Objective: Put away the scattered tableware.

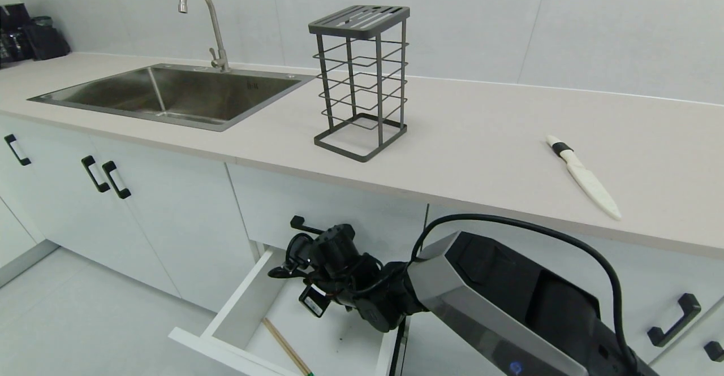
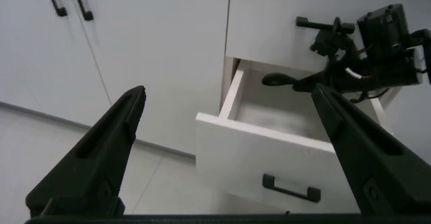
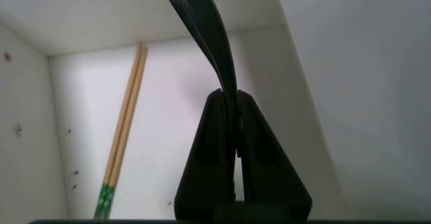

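Countertop (image 1: 481, 138) of pale stone tops a white pull-out drawer (image 1: 237, 301), standing open to take tableware. The right gripper (image 3: 230, 100) hangs over it, jaws clamped on a slim black utensil (image 3: 202, 22), perhaps a spoon, clear of both side walls. The left gripper (image 2: 227, 93) is spread wide, empty. Wooden chopsticks (image 3: 124, 123) lie inside, with bare floor beside them. A white knife (image 1: 582, 175) lies on the countertop.

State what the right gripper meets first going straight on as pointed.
Likely the floor of the open drawer, reached first by the black spoon held in the right gripper. The chopsticks lie beside that line; depth is unclear.
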